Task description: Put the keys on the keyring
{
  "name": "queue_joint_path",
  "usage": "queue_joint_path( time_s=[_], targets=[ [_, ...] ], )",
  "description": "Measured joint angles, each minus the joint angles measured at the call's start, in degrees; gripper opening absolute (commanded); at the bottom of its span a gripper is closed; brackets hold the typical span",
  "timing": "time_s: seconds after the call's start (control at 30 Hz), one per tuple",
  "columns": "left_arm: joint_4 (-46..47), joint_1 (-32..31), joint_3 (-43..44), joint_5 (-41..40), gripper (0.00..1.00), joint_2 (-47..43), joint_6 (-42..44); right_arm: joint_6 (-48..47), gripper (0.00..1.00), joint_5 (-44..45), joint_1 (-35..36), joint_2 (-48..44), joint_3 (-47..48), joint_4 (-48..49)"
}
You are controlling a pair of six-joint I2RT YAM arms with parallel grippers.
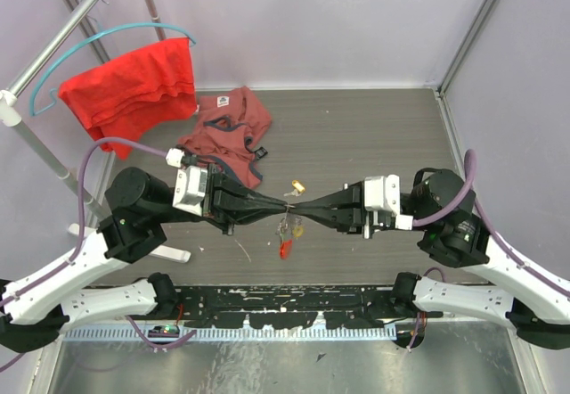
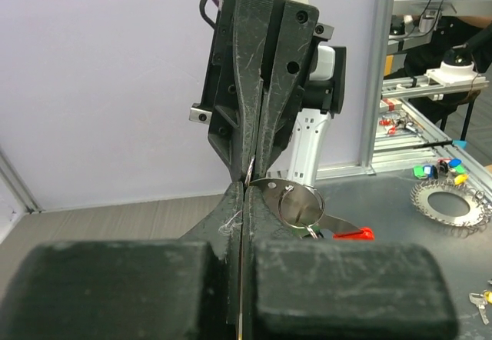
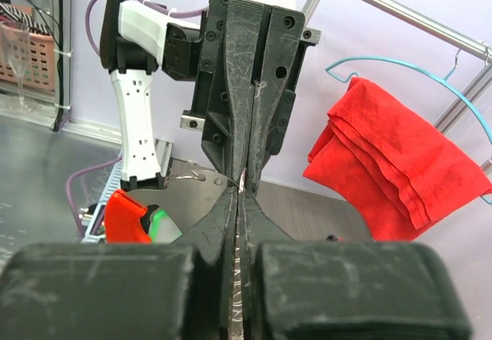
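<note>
My left gripper [image 1: 280, 207] and my right gripper [image 1: 296, 206] meet tip to tip above the middle of the table [image 1: 374, 135], both reaching in level from opposite sides. The fingers of each are pressed flat together with no gap showing.

The keyring [image 2: 296, 201] is caught right at that meeting spot. My right fingers pinch its thin silver wire. My left fingers are closed hard up against the same place, and I cannot tell whether they bite the wire too. From the left wrist view the ring curves out to the side of the tips, and its red tag [image 1: 285, 250] hangs lowest. The tag hangs well clear of the table.

The keys [image 1: 283, 227] already on the ring dangle between the tips and the tag. One of them has a yellow head and one shows green beside the tag in the right wrist view. A separate gold-headed key [image 1: 297, 186] lies on the table just behind my fingertips, apart from the ring.

Farther back on the left, a faded red garment [image 1: 227, 131] lies crumpled on the table. It has a small label [image 1: 222, 102] near its collar, but the print is too small to read. A bright red cloth [image 1: 134, 86] hangs folded over a teal hanger [image 1: 107, 37] at the back left corner. I can read no writing on the tag or the keys.
</note>
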Motion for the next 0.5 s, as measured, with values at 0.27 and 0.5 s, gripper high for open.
queue_joint_path(
  time_s=[0.27,0.5],
  targets=[
    [-10.8,0.0,2.2,-1.6,0.0,-1.1,7.3,-2.3,0.36,-0.1,0.0,1.0,4.2,-9.4],
    [-28.6,0.0,8.7,-4.2,0.0,-0.6,19.1,-4.2,0.36,0.8,0.0,1.9,9.6,-18.5]
  ],
)
